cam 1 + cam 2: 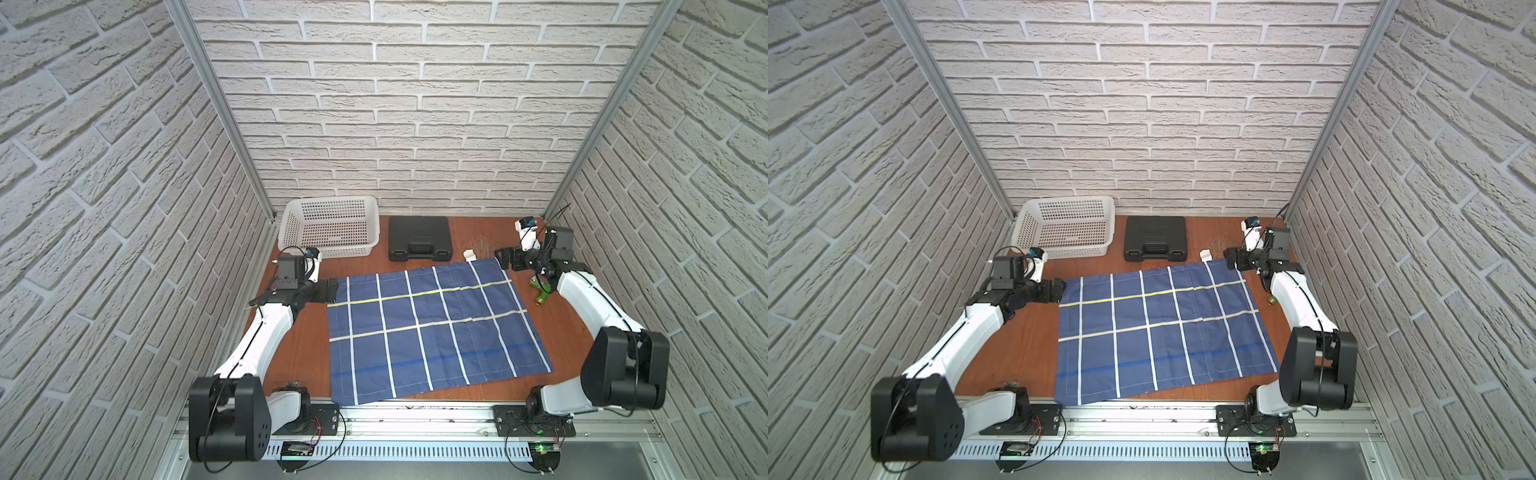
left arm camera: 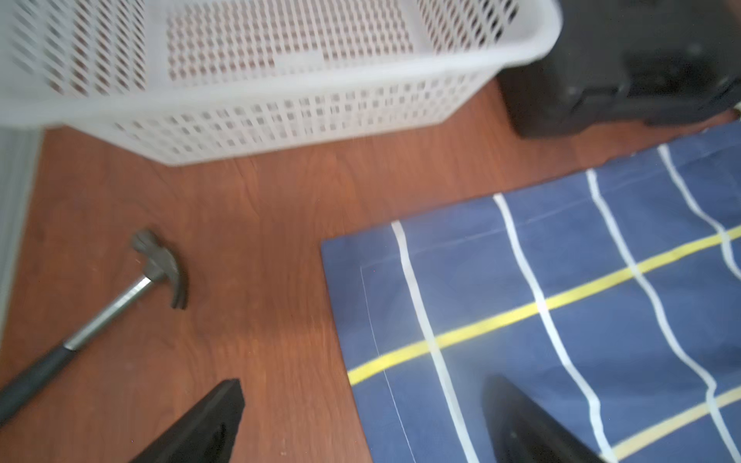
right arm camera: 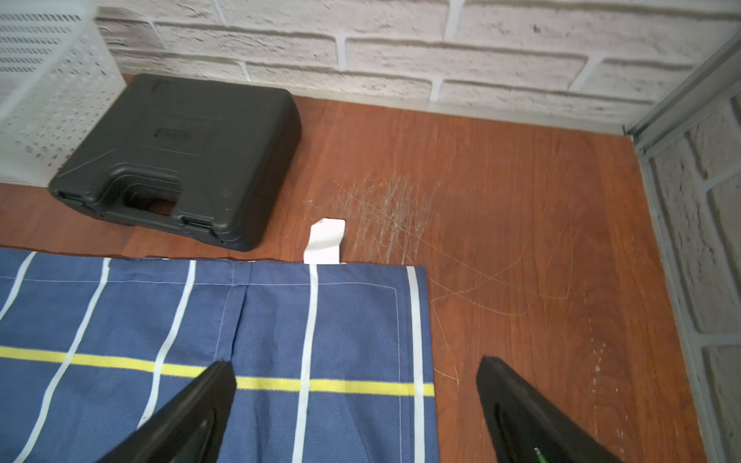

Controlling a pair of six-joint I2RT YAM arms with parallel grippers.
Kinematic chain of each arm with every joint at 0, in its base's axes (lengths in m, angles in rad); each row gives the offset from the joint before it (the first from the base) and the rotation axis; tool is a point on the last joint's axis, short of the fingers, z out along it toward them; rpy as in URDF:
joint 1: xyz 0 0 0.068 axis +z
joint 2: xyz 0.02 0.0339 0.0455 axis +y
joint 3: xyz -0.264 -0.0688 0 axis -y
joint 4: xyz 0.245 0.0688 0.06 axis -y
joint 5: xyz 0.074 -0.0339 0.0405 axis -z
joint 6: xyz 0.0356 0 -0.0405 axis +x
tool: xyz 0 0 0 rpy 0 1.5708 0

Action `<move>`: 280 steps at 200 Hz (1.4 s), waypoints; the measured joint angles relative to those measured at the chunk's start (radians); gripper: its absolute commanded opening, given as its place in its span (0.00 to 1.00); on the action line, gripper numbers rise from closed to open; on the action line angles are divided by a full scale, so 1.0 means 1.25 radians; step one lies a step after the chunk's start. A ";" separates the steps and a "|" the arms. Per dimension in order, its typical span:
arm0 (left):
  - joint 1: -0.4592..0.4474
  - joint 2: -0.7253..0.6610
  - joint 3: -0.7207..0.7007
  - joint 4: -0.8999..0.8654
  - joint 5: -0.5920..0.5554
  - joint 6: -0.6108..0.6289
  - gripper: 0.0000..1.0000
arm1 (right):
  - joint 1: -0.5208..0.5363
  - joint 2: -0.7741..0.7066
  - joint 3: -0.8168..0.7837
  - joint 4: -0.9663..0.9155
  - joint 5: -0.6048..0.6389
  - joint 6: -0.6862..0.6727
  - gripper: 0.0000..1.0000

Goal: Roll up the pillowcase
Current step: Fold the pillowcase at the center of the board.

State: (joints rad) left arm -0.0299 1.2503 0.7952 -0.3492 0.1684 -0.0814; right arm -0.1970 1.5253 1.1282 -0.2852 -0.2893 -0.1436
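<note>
Reddish-brown wooden tabletop [image 1: 303, 340], with the navy blue, white-gridded, yellow-lined cloth pillowcase [image 1: 432, 328] spread flat at centre, not yet rolled. Straddling its far corners: black left gripper [image 2: 365, 383] and right gripper [image 3: 357, 362], both released, empty, presumably for an even start.

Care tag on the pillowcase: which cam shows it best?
Right wrist view: the care tag is close and sharp, sticking out past the pillowcase edge. In both top views the tag is a tiny white speck. The left wrist view does not clearly show it.
</note>
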 measured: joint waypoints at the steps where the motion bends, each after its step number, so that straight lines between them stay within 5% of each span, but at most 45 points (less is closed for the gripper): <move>1: -0.001 0.007 0.002 -0.004 -0.001 -0.001 0.97 | 0.000 0.004 0.003 -0.004 0.000 0.000 0.98; 73: -0.025 0.277 0.108 0.002 -0.039 -0.077 0.81 | -0.012 0.220 0.167 -0.188 0.042 0.011 0.92; 200: -0.039 0.482 0.278 -0.017 -0.072 -0.164 0.56 | 0.006 0.421 0.301 -0.234 0.036 0.048 0.84; 280: -0.062 0.491 0.282 -0.020 -0.096 -0.187 0.00 | 0.014 0.468 0.359 -0.273 0.058 0.046 0.75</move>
State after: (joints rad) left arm -0.1078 1.8641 1.1473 -0.3748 0.0490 -0.3157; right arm -0.1791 2.1098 1.5768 -0.6270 -0.2169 -0.0860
